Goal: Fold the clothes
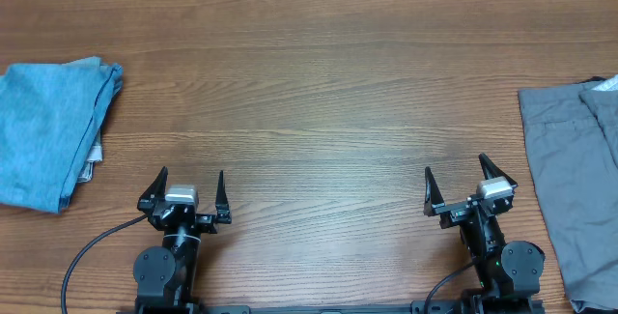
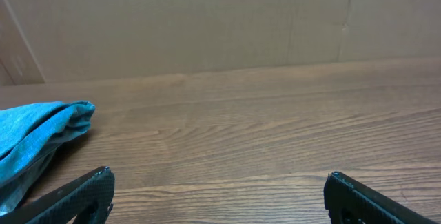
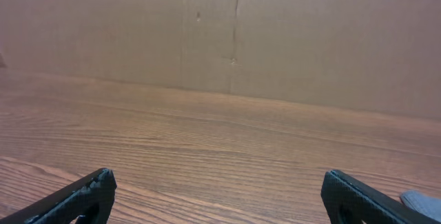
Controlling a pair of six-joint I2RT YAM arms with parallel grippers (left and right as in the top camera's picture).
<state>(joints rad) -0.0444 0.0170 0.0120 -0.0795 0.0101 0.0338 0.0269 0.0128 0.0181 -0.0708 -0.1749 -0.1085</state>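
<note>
1. Overhead view: a pair of medium-grey shorts (image 1: 565, 188) lies spread flat along the right edge of the wooden counter (image 1: 319, 82). The cloth reaches down to the near right corner and is cut off by the picture's border.
2. A light-blue folded garment (image 1: 48, 130) sits against the opposite, left edge, well apart from the shorts. A pale layer peeks out at its near side.
3. Both arms are parked at the near edge of the counter. The left gripper (image 1: 190, 186) stands toward the near left corner and the right gripper (image 1: 457, 174) toward the near right.
4. The jaws of each are spread wide and hold nothing, and bare wood shows between the black fingertips in both wrist views.
5. The right gripper is near the inner edge of the shorts but does not touch it. In the right wrist view only a sliver of grey cloth shows at the lower right.
6. The left wrist view catches the rumpled end of the blue garment off to the left, apart from the jaws.
7. A plain brown cardboard wall (image 2: 207, 24) closes off the far edge of the counter.
</note>
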